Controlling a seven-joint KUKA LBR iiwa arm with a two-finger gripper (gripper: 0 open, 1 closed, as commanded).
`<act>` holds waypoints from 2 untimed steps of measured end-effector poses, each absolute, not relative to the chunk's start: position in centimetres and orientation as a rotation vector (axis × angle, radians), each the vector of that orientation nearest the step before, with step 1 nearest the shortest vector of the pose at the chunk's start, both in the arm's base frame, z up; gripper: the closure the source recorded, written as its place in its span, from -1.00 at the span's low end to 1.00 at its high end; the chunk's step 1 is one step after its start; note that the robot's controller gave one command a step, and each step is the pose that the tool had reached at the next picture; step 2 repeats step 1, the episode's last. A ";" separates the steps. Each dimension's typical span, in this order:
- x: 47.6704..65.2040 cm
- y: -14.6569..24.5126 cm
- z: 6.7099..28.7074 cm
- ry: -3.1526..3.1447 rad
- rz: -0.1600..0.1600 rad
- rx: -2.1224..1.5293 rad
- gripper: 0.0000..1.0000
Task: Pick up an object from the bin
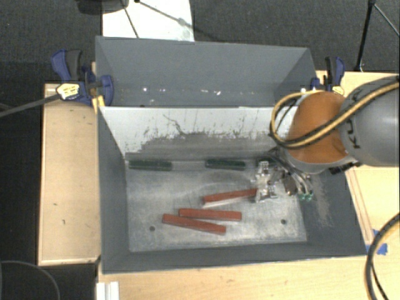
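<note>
Watching gripper (265, 185) at right end of topmost red-brown stick (228, 197), frame centre-right | grip: cannot tell | tip: square across stick; lift level

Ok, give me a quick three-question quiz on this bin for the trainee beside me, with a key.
1. How many red sticks lie on the floor of the bin?
2. True or false: the two green sticks lie across the red ones.
3. The gripper is nearest to which?
A. the right end of the top red stick
B. the left green stick
C. the left end of the lowest red stick

Key
1. Three.
2. False: they lie apart from them, along the foot of the back wall.
3. A.
</note>
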State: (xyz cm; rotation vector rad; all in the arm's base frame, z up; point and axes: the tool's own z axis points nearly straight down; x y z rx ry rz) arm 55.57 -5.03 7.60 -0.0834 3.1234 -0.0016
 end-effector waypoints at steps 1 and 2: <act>56.6 -5.6 22.0 3.134 -0.001 -0.134 1.00; 56.6 -5.6 22.0 3.134 -0.001 -0.134 1.00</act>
